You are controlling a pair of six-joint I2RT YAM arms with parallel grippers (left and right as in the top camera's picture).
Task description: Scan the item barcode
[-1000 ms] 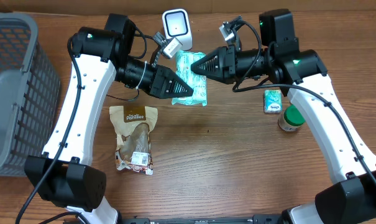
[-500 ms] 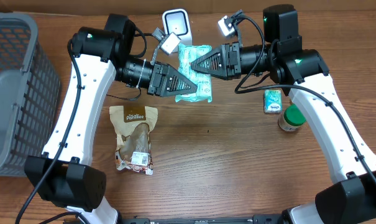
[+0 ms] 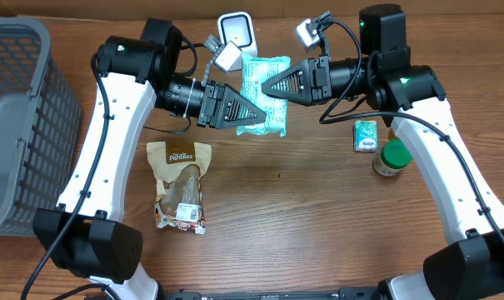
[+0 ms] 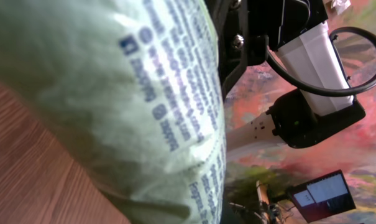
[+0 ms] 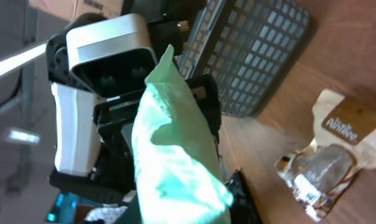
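Observation:
The item, a pale green packet (image 3: 271,73) with blue print, is held off the table just below the white barcode scanner (image 3: 236,33). My left gripper (image 3: 250,114) is shut on the packet's lower left part. From the right, my right gripper (image 3: 266,87) is shut on its middle. The packet (image 4: 113,93) fills the left wrist view and hides the fingers there. Seen from the right wrist, the packet (image 5: 175,162) stands edge-on between the jaws with my left gripper right behind it. I cannot make out a barcode.
A brown snack pouch (image 3: 181,182) lies on the wooden table at front left. A small green box (image 3: 366,135) and a green-lidded jar (image 3: 391,158) stand to the right. A grey basket (image 3: 18,117) fills the left edge.
The packet has come up a little and turned more upright. The right jaws have narrowed onto it. The left gripper has kept its hold.

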